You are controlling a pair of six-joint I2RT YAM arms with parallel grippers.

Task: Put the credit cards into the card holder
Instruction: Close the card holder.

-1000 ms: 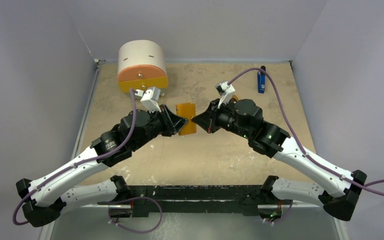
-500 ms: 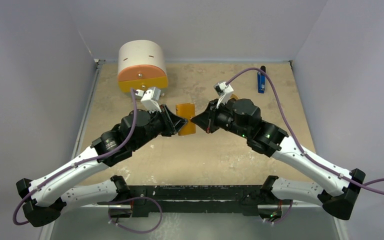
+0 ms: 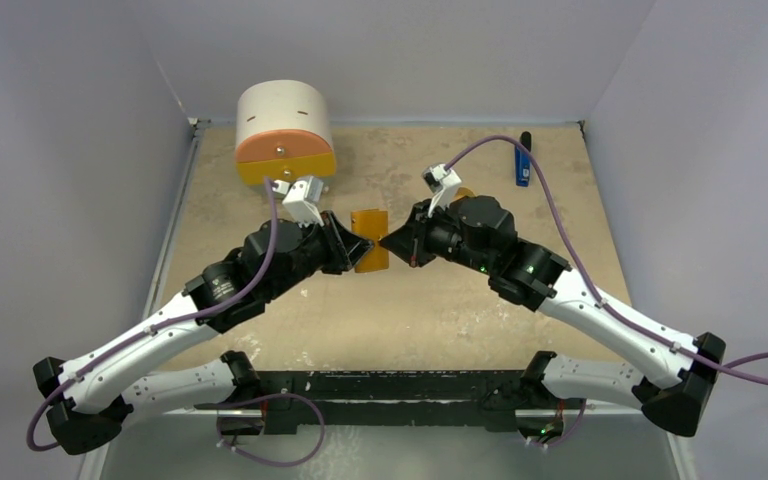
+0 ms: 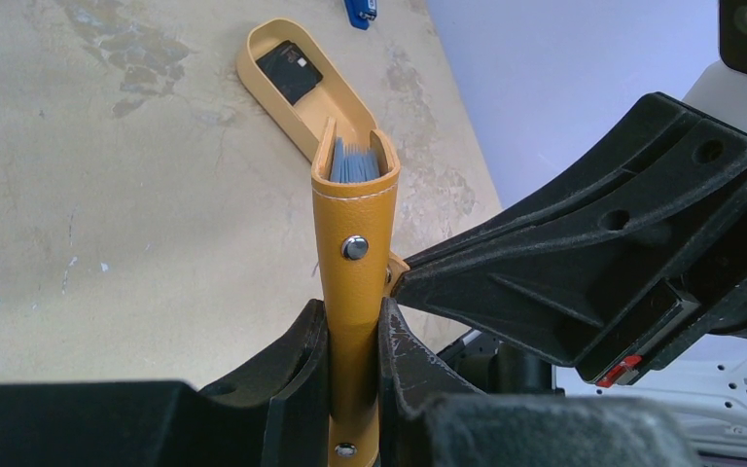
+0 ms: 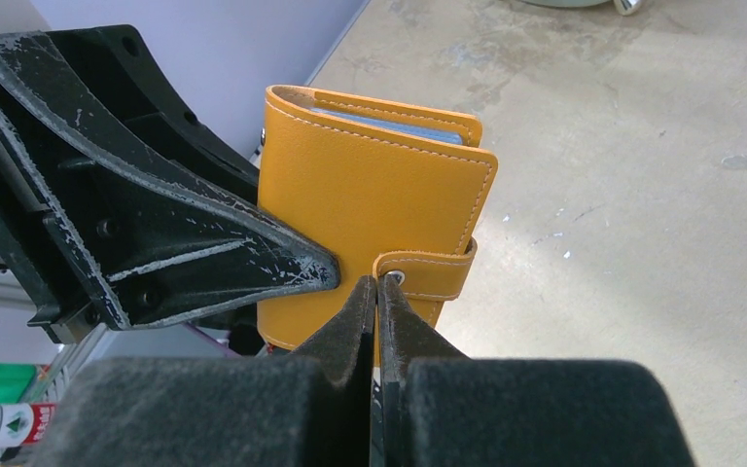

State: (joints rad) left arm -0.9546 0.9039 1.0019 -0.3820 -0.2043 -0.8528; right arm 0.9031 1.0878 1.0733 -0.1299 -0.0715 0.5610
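The orange card holder [image 3: 371,226] is held off the table between the two arms. My left gripper [image 3: 358,246] is shut on its spine end; in the left wrist view [image 4: 352,316] it stands edge-on, grey-blue pockets [image 4: 354,165] showing at its far end. My right gripper [image 3: 388,241] is shut, its tips [image 5: 377,284] pinching the end of the holder's snap strap [image 5: 432,273]. One black credit card [image 4: 289,72] with a white mark lies in the tan oval tray [image 4: 253,60]. No other card shows.
A round cream and orange drawer cabinet [image 3: 284,130] stands at the back left. A blue-and-black stick [image 3: 523,160] lies at the back right. The tan tray is mostly hidden behind my right wrist in the top view [image 3: 468,194].
My right arm has crept a little to the left and back, and the card holder has shifted slightly left with it. The left arm has barely moved.
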